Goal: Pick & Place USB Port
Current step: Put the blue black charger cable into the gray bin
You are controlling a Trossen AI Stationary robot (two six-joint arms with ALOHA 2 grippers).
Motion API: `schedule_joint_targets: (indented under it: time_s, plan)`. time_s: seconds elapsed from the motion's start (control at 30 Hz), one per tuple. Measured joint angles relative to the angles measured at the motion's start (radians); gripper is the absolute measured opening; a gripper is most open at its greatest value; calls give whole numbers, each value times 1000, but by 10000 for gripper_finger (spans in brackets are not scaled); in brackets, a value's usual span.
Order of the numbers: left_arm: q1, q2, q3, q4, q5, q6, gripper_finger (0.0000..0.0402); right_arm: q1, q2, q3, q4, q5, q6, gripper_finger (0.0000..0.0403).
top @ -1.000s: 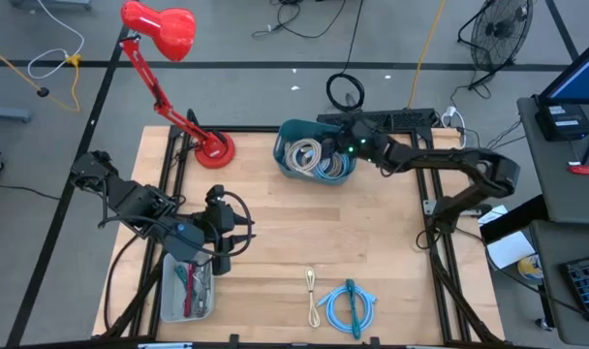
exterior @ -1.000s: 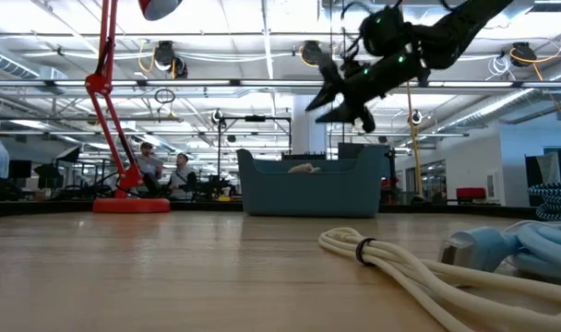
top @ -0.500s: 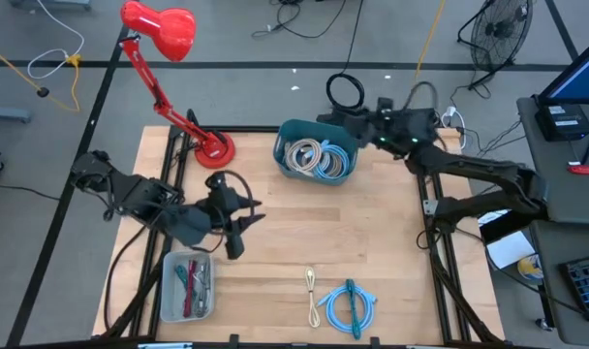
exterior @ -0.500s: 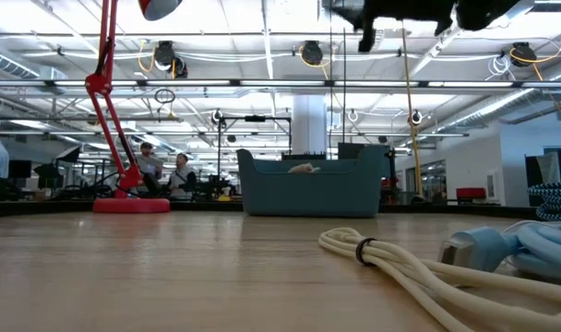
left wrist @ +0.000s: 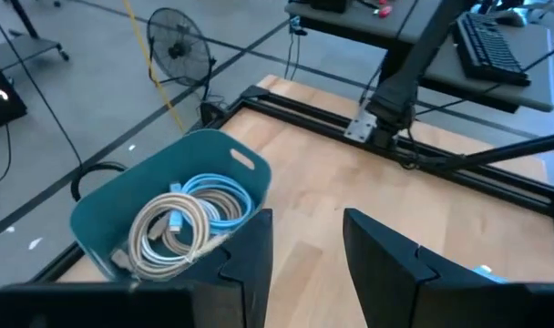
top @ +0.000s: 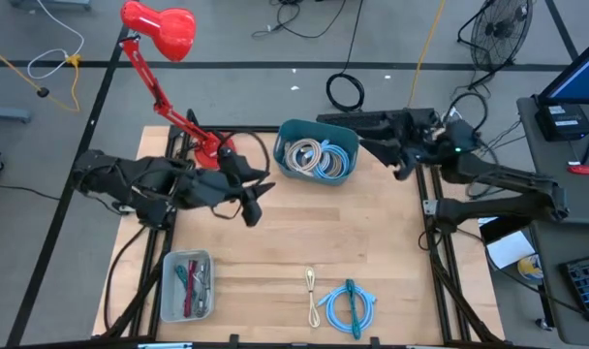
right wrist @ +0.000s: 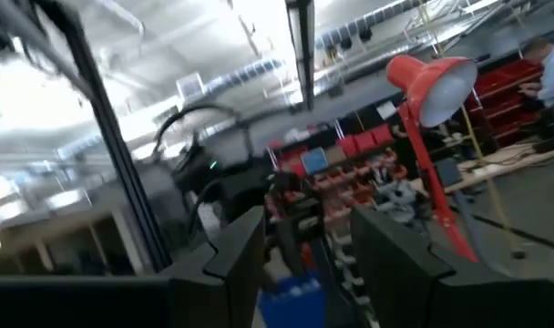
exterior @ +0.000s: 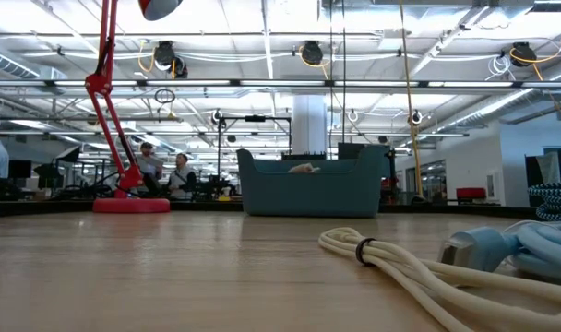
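High view: left gripper (top: 254, 199) hangs over bare tabletop just beside the teal bin (top: 287, 136), fingers parted, nothing between them; probably lined up to reach the cable coils (top: 314, 158) piled inside. Right gripper (top: 387, 153) sits off the bin's far side near the table edge, fingers apart and empty, apparently clearing the way. White cable (top: 312, 288) and blue cable (top: 350, 305) lie at the front edge. Low view shows neither arm. Light-blue cable connectors are distinguishable among the coils.
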State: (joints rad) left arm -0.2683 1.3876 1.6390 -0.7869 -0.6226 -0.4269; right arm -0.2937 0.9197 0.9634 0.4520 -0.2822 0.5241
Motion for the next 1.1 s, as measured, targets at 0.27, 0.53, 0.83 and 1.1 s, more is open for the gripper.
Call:
schedule_joint_targets:
  time_s: [0.27, 0.53, 0.83, 1.1]
  plan:
    - [120, 0, 0, 22, 98, 47, 136, 170, -55, 175, -399, 151, -266, 155]
    - [186, -1, -10, 60, 205, 153, 136, 389, -49, 194, -577, 328, -400, 155]
    - [195, -2, -141, 133, 343, 176, 136, 529, -12, 160, -769, 469, -390, 155]
    - [164, 0, -308, 269, 425, 72, 136, 582, -3, 45, -772, 466, -255, 155]
